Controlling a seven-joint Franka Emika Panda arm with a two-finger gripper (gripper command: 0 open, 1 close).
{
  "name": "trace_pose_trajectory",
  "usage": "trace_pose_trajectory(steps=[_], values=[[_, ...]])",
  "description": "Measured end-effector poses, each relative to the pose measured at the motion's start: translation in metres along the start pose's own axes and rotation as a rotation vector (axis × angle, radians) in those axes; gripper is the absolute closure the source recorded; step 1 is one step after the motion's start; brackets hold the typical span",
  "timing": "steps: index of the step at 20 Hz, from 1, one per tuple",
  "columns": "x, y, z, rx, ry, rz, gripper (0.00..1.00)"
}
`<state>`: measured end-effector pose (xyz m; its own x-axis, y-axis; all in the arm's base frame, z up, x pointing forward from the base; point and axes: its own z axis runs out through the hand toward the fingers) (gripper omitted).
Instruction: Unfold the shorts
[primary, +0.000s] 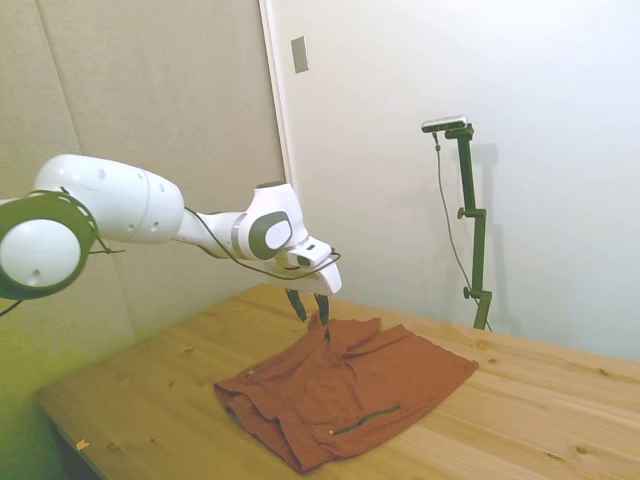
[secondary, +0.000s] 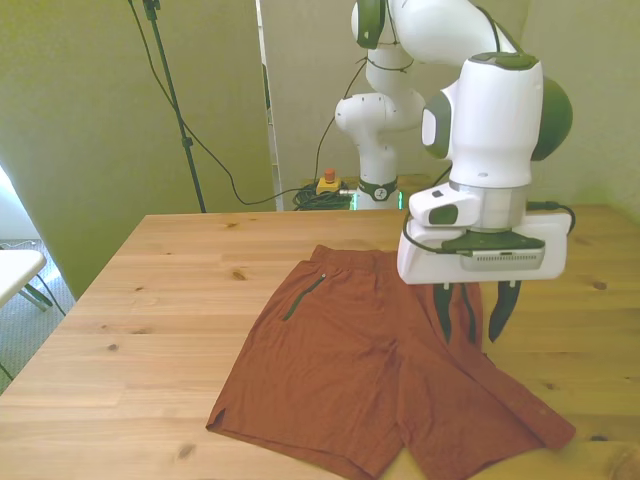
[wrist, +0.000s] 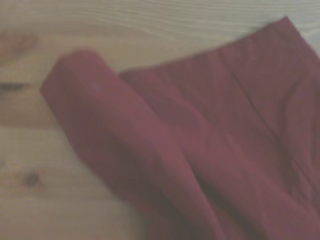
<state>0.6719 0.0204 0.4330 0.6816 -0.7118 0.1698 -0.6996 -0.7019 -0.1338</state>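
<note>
The shorts (secondary: 380, 370) lie near the middle of the wooden table (secondary: 160, 300), mostly spread flat, both legs pointing toward the near edge in the front view and the waistband toward the far edge, so the long axis runs waist to hem, roughly front to back across the table. The leg on the front view's left lies smooth, its dark zip pocket (secondary: 303, 297) showing. The leg on the front view's right runs out at a slant toward the near corner and has a ridge of fabric raised along it; the wrist view shows this as a rolled or doubled-over flap (wrist: 100, 125) on top of the flatter cloth.

The gripper (secondary: 479, 312) hangs just above that raised part, its two dark fingers (secondary: 503, 310) pointing down with a gap between them. In the side view a peak of cloth seems to rise to the fingertips, but whether it is pinched or only touched I cannot tell.

I judge the task to be in its late stage: one fold left to open. The next move would call for carrying that flap outward, away from the middle of the shorts, and laying it down flat without dragging the rest along
</note>
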Motion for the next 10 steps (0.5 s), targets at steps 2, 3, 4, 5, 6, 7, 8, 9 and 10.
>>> trace_pose_trajectory(steps=[2, 3, 4, 5, 6, 7, 8, 9, 10], values=[[-0.020, 0.018, -0.023, -0.008, -0.022, -0.021, 0.00], [-0.031, 0.029, -0.034, -0.010, -0.031, -0.031, 0.00], [-0.042, 0.040, -0.044, -0.010, -0.038, -0.042, 0.00], [-0.053, 0.051, -0.053, -0.010, -0.044, -0.053, 0.00], [-0.066, 0.062, -0.062, -0.011, -0.052, -0.066, 0.00], [-0.078, 0.072, -0.069, -0.011, -0.059, -0.078, 0.00], [-0.093, 0.084, -0.076, -0.013, -0.068, -0.087, 0.00], [-0.106, 0.097, -0.080, -0.012, -0.078, -0.092, 0.00], [-0.121, 0.111, -0.083, -0.010, -0.088, -0.096, 0.00]])
